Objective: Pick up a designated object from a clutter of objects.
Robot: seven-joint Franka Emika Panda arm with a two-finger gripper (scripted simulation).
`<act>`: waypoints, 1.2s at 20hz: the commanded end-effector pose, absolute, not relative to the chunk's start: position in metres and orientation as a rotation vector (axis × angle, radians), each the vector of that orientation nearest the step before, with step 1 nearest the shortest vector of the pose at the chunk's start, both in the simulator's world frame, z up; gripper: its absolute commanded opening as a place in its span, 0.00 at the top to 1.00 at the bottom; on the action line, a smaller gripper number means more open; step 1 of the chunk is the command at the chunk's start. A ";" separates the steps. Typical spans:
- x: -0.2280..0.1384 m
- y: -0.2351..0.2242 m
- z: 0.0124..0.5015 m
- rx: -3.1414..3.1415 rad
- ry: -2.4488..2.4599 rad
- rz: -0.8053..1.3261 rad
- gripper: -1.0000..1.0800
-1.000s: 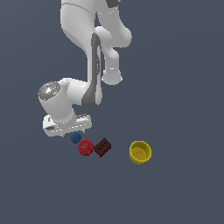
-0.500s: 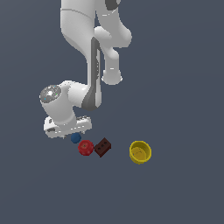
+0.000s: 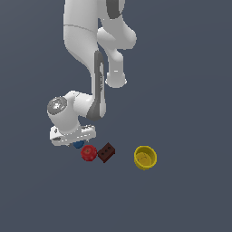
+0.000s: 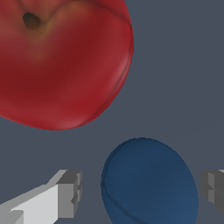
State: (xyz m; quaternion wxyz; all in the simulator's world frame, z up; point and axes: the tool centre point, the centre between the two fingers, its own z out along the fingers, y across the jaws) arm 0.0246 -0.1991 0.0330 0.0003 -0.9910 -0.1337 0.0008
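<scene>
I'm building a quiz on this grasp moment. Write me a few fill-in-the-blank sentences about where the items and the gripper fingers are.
1. In the wrist view, the gripper fingers stand on either side of the ______ ball.
2. The item farthest toward the exterior view's right is the ______ cup.
3. In the exterior view, the dark brown studded brick lies between the cup and the ______ apple.
4. The fingers are apart from the ball, so the gripper is ______.

Missing words: blue; yellow; red; open
</scene>
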 end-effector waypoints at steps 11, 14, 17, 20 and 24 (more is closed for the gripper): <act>0.025 -0.199 0.031 -3.113 -0.420 0.000 1.00; 0.025 -0.199 0.033 -3.114 -0.420 -0.001 1.00; 0.025 -0.197 0.038 -3.114 -0.420 -0.001 1.00; 0.025 -0.192 0.047 -3.114 -0.420 -0.001 1.00; 0.025 -0.181 0.067 -3.114 -0.420 -0.001 1.00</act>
